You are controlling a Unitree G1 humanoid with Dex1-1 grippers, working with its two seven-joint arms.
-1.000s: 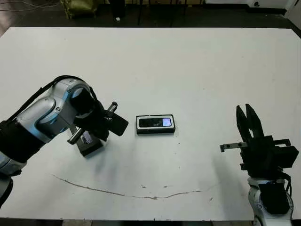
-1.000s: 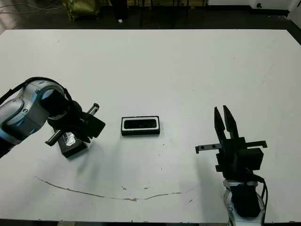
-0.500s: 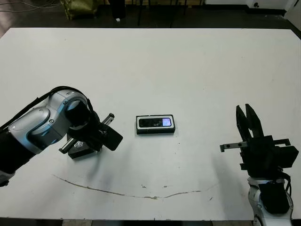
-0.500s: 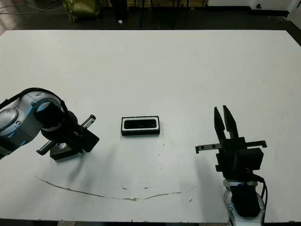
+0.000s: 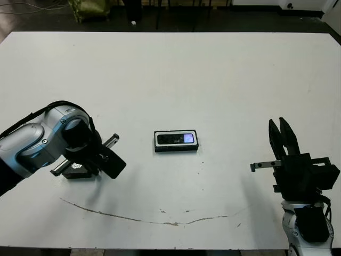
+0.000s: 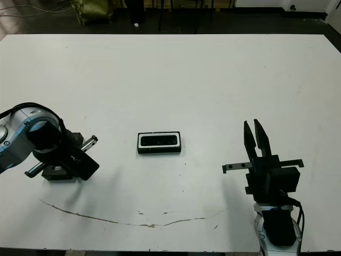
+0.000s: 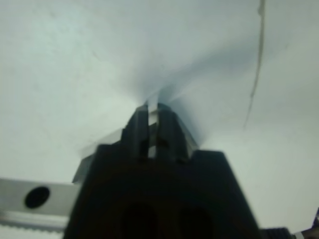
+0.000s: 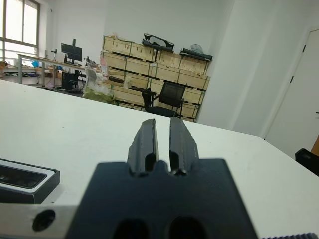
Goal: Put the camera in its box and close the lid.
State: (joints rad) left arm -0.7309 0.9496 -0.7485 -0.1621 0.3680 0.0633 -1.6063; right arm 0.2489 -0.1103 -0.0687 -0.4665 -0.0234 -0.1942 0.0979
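While head views hide left pincer (image 7: 153, 112) | wrist view: nearly closed | right pincer (image 5: 281, 137): together

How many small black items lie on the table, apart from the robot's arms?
2. The box, with the camera inside, lies at mid-table. The lid lies toward the left edge, mostly covered by the left pincer. Nothing else shows, though the arm could hide something.

No text, label or number can be read anywhere (the distant crates are too small).
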